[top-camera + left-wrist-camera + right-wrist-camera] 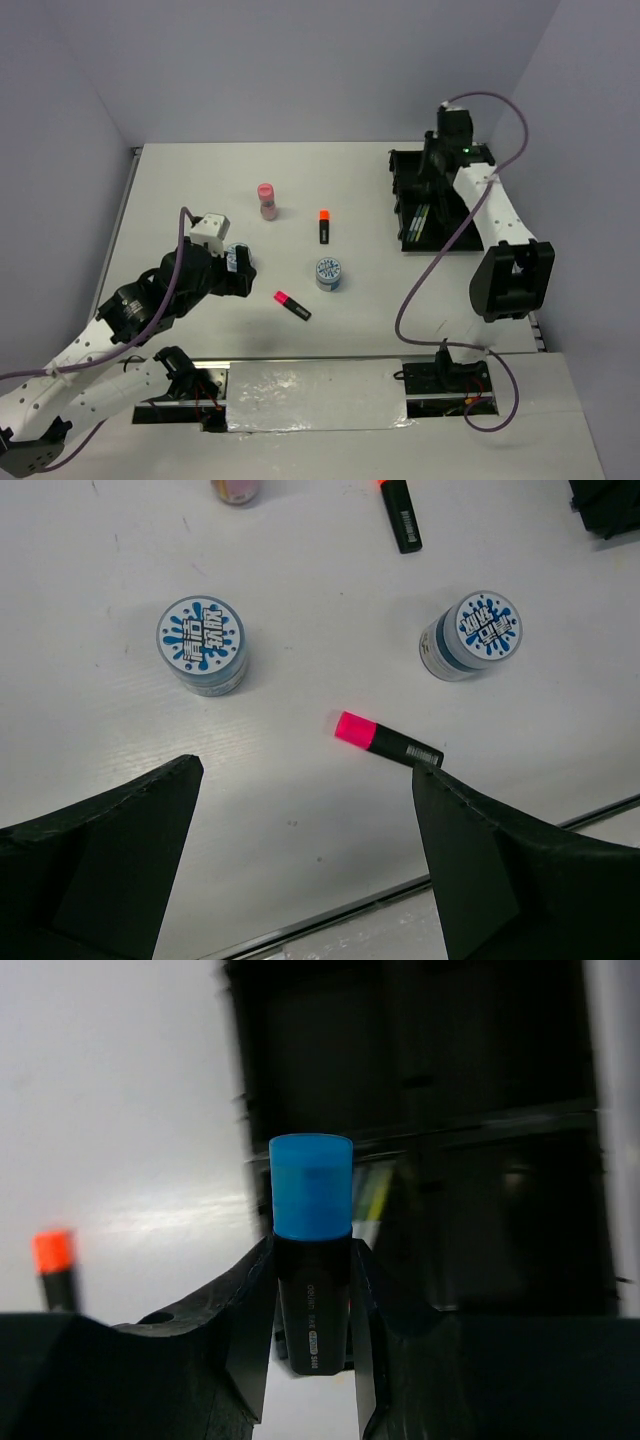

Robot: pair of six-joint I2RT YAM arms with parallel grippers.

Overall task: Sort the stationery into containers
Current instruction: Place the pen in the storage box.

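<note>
R claw point(312, 1260): clenched on blue hl point(311, 1185), cap up, body betw. the fingers; over tray point(398, 170), upper right of top view.
L claw point(305, 770): released, jaws wide, above worktop point(300, 600), lower left of top view.
Pink hl point(388, 740): flat, centre of L wrist view, just above the claw gap.
Tub 1 point(202, 643): upright, upper left.
Tub 2 point(475, 635): upright, upper right, well apart from tub 1.
Orange hl point(324, 226): flat, mid top view.
Bottle point(267, 200): upright, up-left of orange hl.
Pens point(420, 218): in tray, lower-left compartment.
</note>
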